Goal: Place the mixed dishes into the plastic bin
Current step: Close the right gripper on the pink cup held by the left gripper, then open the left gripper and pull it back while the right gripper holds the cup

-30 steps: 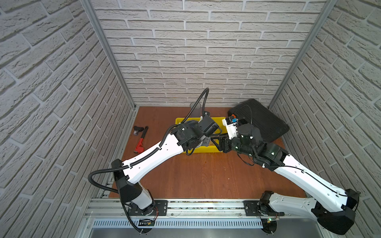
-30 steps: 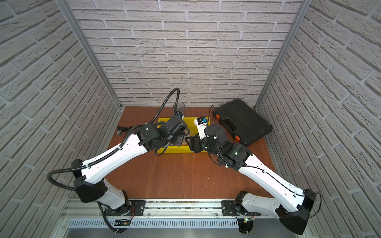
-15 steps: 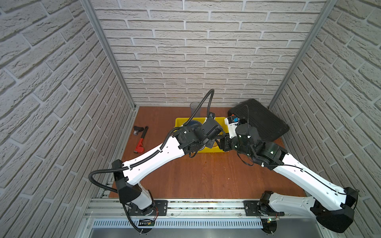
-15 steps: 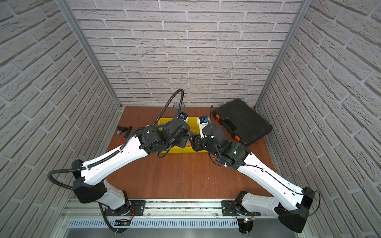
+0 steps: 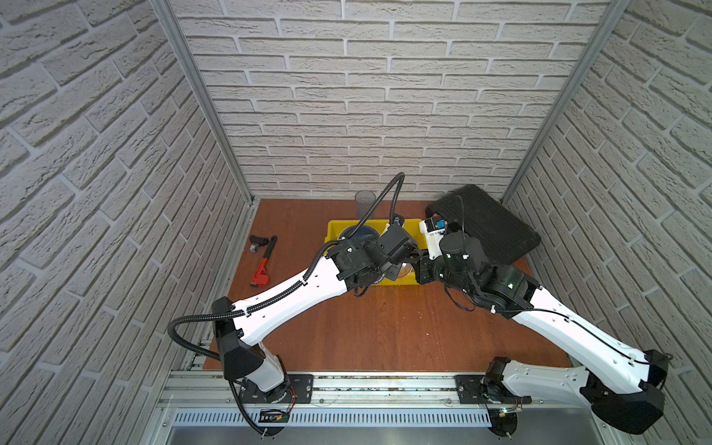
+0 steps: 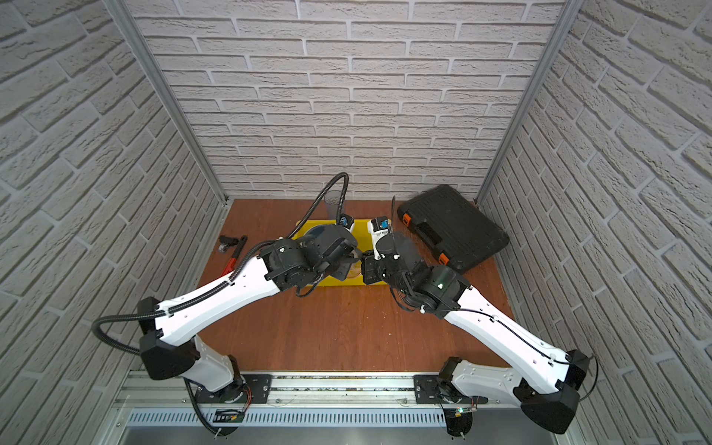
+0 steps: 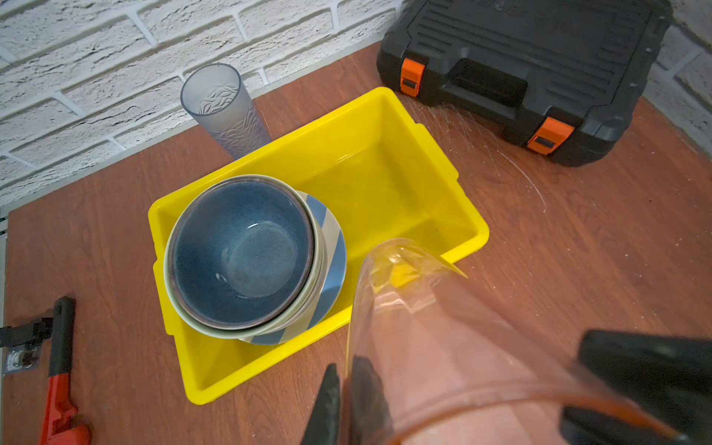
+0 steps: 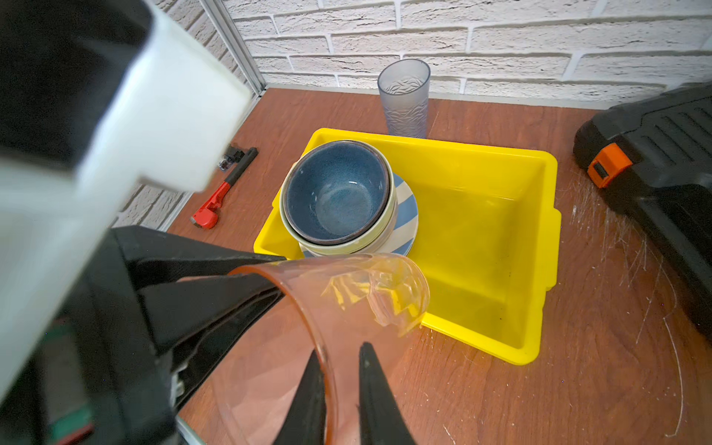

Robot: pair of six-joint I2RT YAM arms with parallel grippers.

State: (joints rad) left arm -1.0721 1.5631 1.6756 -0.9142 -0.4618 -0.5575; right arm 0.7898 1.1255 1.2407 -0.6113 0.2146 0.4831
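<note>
Left wrist view gives the closest look at the clear tumbler (image 7: 443,327). It is thin-walled and see-through, with an orange tint along its mouth and a thicker, faceted base. It hangs tipped on its side in the air, its base over the near wall of the yellow bin (image 7: 366,154).

Both arms hold it. The left gripper (image 7: 345,366) is clamped on the wall at the mouth. The right gripper (image 8: 339,350) pinches the same rim from the opposite side, one black finger either side of the wall.

The bin is a glossy moulded rectangle with sloped walls and a rolled rim. At one end of it a blue bowl (image 7: 239,250) with a speckled glaze sits nested in a pale green bowl (image 8: 370,239). Both rest on a striped plate (image 7: 331,277) banded blue and white.

A frosted tumbler (image 7: 227,111), embossed with a leafy pattern, stands upright on the table (image 7: 578,250) just behind the bin's far wall. Beyond the bin's other end lies a ribbed black case (image 7: 520,69) with orange latches, on scratched wood-grain. A red wrench (image 7: 57,385) with a black handle lies well off the bin's stacked end.
</note>
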